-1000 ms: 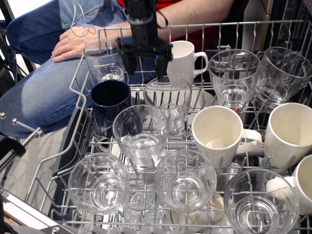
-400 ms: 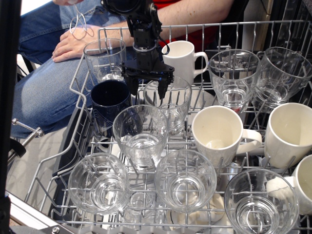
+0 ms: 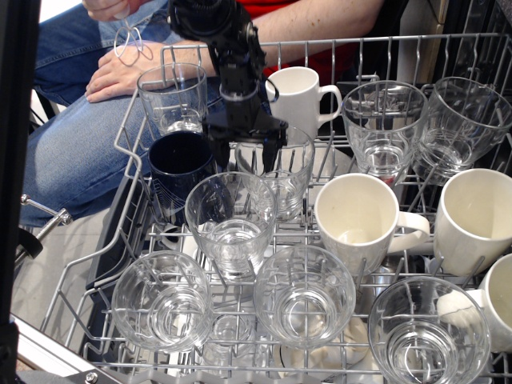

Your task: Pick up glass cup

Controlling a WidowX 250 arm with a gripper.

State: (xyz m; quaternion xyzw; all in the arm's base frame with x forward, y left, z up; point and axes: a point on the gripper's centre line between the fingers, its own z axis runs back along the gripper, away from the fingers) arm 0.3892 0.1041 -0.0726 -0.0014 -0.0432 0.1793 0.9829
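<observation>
1. Wire dish rack (image 3: 128, 136) fills the only view, crowded with glasses and mugs, and behind it a seated person in jeans rests a hand (image 3: 120, 72) on their thigh.

2. A black robot arm reaches down from the top centre. Its gripper (image 3: 244, 152) has dropped lower than it was a second ago, when it hung above the back row; it now sits at rim height over the middle row.

3. The fingers are spread apart and grasp nothing. The left finger (image 3: 218, 150) hangs between the dark blue mug (image 3: 180, 164) and the glass cup (image 3: 280, 172) just behind centre; the other finger dips at or just inside that cup's rim.

4. That glass cup, upright and clear, looks like the target. It stands just in front of a white mug (image 3: 302, 94) and just behind another clear glass (image 3: 230, 216).

5. My reading: the descent is nearly done and the fingers straddle the cup's left wall, so closing on that wall seems the next step.

6. The risk is crowding. The blue mug lies close to the outer finger, and neighbouring glasses nearly touch the target, so a lift could knock them.
</observation>
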